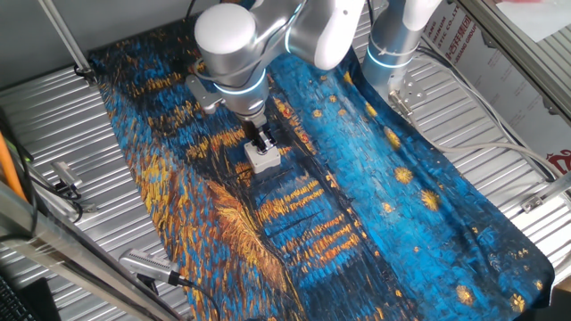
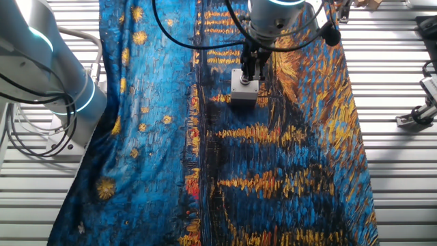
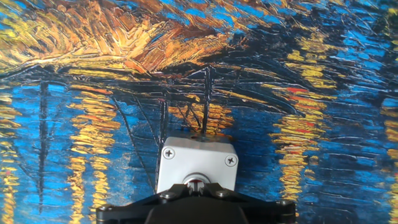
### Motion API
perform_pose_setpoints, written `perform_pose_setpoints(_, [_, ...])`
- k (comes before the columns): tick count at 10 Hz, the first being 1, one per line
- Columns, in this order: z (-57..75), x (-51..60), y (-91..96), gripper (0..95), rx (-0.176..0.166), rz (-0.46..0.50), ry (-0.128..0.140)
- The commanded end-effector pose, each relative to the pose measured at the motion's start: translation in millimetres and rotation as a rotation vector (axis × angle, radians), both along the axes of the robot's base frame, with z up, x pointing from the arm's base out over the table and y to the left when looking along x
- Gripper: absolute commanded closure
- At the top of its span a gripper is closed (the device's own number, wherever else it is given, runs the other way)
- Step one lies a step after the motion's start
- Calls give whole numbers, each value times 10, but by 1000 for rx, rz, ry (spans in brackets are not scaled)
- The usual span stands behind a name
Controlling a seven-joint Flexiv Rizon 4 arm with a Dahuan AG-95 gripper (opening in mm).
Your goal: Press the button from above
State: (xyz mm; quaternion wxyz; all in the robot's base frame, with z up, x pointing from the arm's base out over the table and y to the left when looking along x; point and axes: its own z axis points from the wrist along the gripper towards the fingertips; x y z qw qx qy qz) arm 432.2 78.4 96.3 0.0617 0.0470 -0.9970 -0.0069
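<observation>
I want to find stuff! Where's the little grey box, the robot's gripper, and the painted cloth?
box (image 3: 198, 163): hand view, on its grey top face between the screws.
gripper (image 1: 261, 143): one fixed view, on the black fingers just above the box.
cloth (image 2: 273, 178): the other fixed view, on a bare blue-and-yellow patch.

Grey-boxed button (image 3: 196, 163) upright on cloth

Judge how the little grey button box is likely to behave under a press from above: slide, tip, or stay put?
The box looks squat and flat-based, so tipping seems unlikely. It sits on painted cloth, which may grip or wrinkle. The gripper stands directly above, so sideways push seems small.
</observation>
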Motion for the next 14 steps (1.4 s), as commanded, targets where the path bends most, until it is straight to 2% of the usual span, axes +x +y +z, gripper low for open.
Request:
perform_pose_setpoints(1, [-158, -32, -18, 950, -3, 8, 9])
perform_pose_setpoints(2, [-155, -42, -27, 950, 1, 8, 0])
perform_pose_setpoints(3, [-155, -43, -28, 950, 19, -7, -2])
perform_pose_setpoints(4, [-154, -44, -29, 950, -8, 11, -2])
perform_pose_setpoints(5, [-148, -49, -35, 950, 1, 5, 14])
perform_pose_setpoints(7, [-129, -65, -53, 950, 23, 3, -6])
perform_pose_setpoints(8, [-124, -69, -57, 950, 13, 11, -11])
perform_pose_setpoints(11, [-48, -129, -121, 950, 19, 27, 20])
perform_pose_setpoints(12, [3, -169, -161, 950, 65, 21, -1])
perform_pose_setpoints(14, [41, -202, -190, 950, 63, 34, -7])
